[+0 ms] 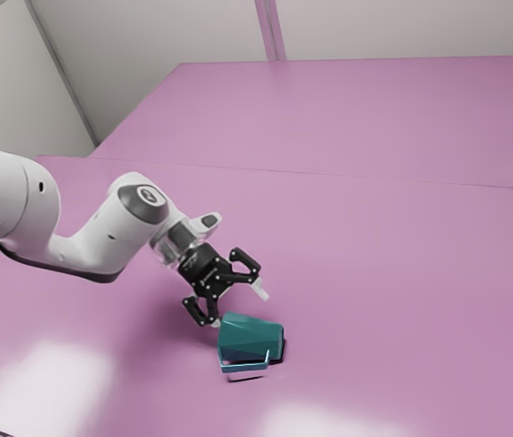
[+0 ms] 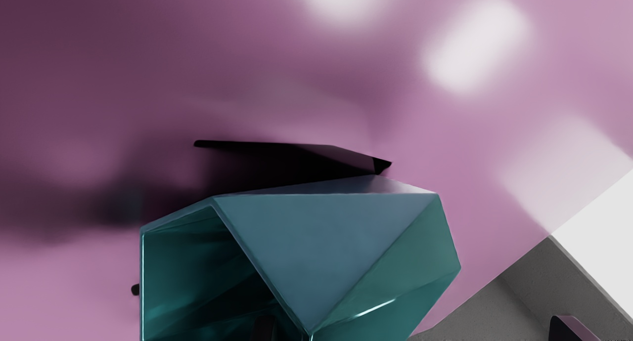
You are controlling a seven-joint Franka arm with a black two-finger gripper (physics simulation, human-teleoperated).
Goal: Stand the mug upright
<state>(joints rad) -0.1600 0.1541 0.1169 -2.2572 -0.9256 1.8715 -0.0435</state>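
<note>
The mug [image 2: 336, 242] is lying on its side on the table [image 2: 460, 148]; a shadow [image 2: 277, 168] is running along its wall; the gripper [image 2: 417, 330] is holding its fingers apart; one tip is overlapping the mouth; the other is standing clear, past the base; glare [image 2: 477, 44] is marking the table.

Plain room of unclear kind, glossy pink table [image 1: 402, 264], pale walls [image 1: 147, 36]
</note>
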